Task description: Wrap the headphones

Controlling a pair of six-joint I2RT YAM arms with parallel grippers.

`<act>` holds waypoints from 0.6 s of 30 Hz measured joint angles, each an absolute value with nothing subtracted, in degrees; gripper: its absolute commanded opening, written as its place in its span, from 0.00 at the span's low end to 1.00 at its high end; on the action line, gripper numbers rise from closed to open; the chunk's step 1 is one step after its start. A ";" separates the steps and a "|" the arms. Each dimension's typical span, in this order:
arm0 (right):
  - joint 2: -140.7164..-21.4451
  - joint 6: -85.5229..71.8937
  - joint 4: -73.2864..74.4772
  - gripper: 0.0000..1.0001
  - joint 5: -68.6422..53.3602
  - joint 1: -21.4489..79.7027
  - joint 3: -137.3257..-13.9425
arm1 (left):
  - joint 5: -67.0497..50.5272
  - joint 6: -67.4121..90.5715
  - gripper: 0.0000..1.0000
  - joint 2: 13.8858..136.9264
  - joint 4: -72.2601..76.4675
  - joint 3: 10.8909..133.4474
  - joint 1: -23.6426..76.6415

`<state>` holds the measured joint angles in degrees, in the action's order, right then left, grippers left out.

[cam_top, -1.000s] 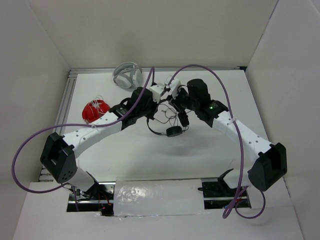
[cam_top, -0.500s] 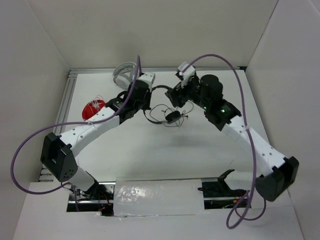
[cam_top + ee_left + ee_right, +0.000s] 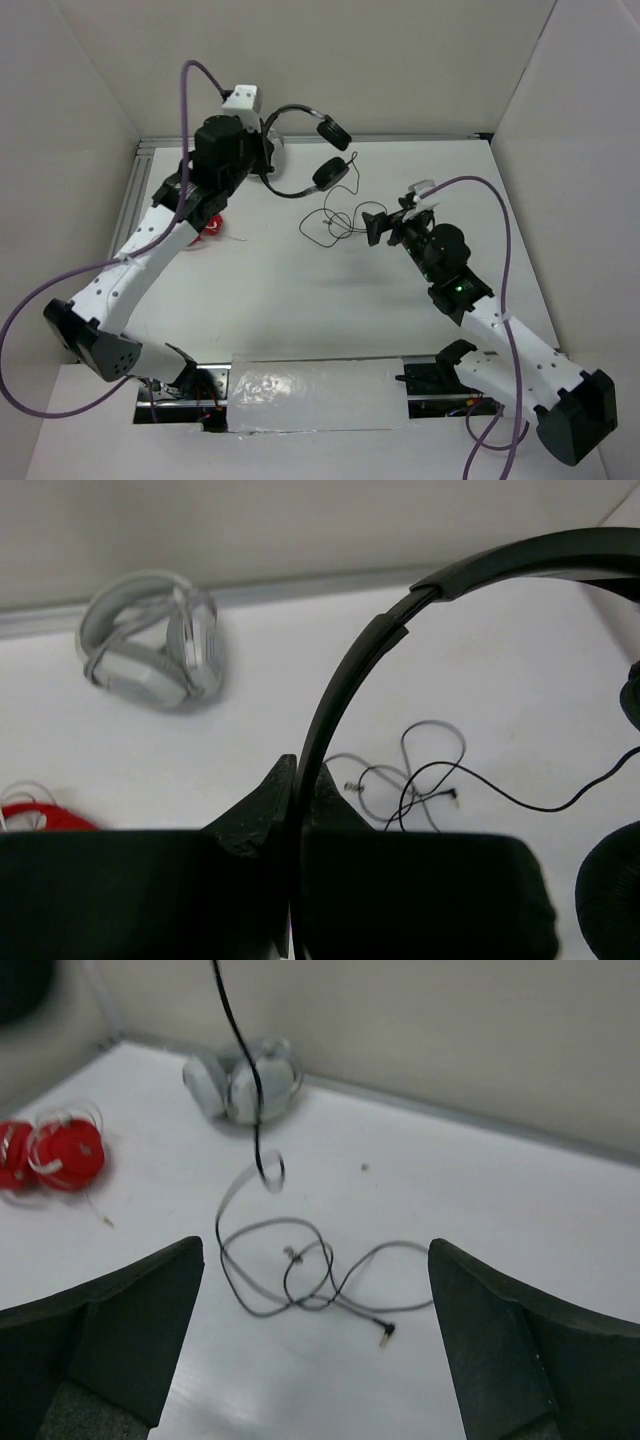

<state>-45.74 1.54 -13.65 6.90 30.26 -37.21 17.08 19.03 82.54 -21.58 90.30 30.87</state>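
Observation:
My left gripper (image 3: 262, 150) is raised at the back left and shut on the thin black headband of the headphones (image 3: 300, 112). In the left wrist view the headband (image 3: 345, 670) runs up from between the jaws of the left gripper (image 3: 303, 770). Both round earcups (image 3: 329, 172) hang in the air to its right. The long black cord (image 3: 335, 220) drops from them and lies in a loose tangle (image 3: 300, 1270) on the table, ending in its plug (image 3: 385, 1335). My right gripper (image 3: 378, 225) hovers just right of the tangle. It is open (image 3: 315, 1250) and holds nothing.
White-grey over-ear headphones (image 3: 150, 650) lie at the back of the table by the wall (image 3: 240, 1080). A red coiled item (image 3: 60, 1150) lies at the left, partly under my left arm (image 3: 212, 228). White walls close in the table on three sides.
My left arm has swung up and back to the left, lifting the headphones higher. My right gripper has opened, let go and drawn back to the right; the cord now trails on the table.

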 measured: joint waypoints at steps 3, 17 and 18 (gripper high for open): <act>-50.24 0.01 -17.54 1.00 5.26 30.22 -32.53 | 15.51 17.72 0.00 78.91 -20.53 92.99 30.89; -59.51 -5.13 -38.54 1.00 -10.37 30.22 -29.78 | 13.23 15.16 0.00 73.56 -20.23 94.37 31.31; -59.86 -5.37 -38.83 1.00 -11.20 30.24 -28.88 | 13.19 15.14 0.00 73.63 -20.25 94.37 31.31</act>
